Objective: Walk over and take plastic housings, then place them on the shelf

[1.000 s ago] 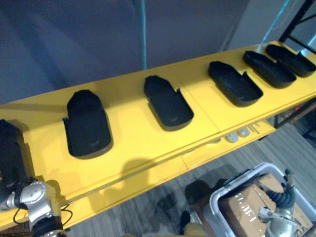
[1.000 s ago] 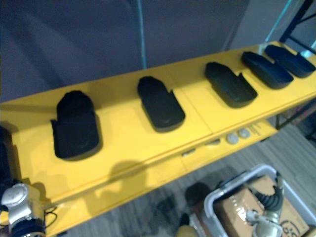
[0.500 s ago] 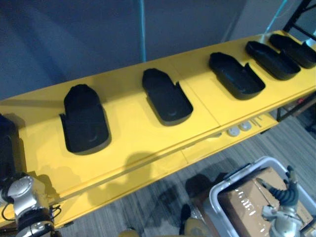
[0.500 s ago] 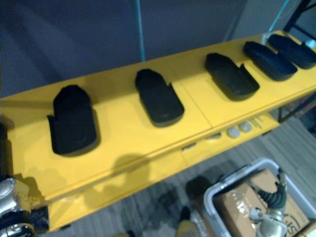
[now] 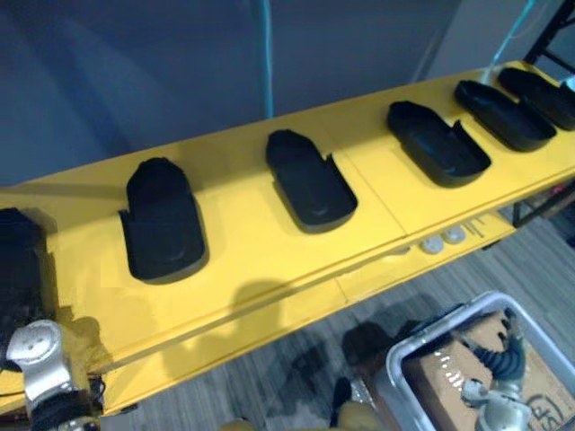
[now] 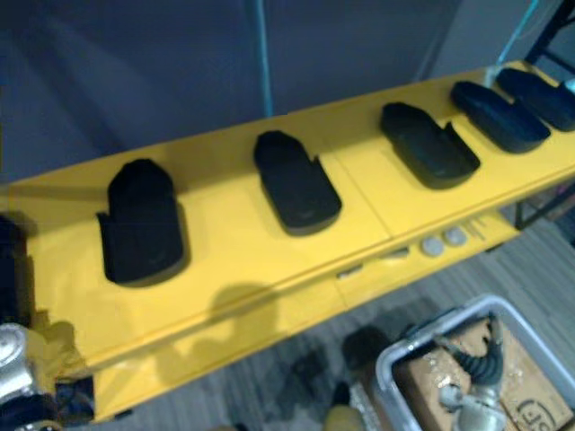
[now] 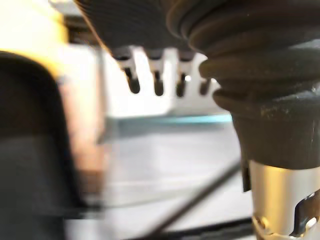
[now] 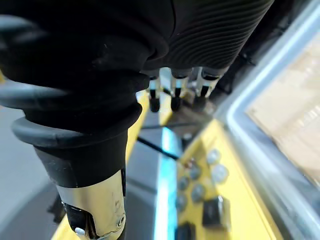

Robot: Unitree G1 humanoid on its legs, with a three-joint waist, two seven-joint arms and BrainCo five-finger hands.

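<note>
Fronting a dark wall (image 5: 135,81), yellow shelf (image 5: 243,247) of housings (image 5: 310,184); left robot hand (image 7: 158,75), right robot hand (image 8: 174,92) loosely spread.

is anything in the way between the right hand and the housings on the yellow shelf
Nothing visible stands in front of the housings on the yellow shelf. The right hand hangs open, low over the grey bin and below the shelf's front edge, so it would likely have to rise past that edge first.
</note>
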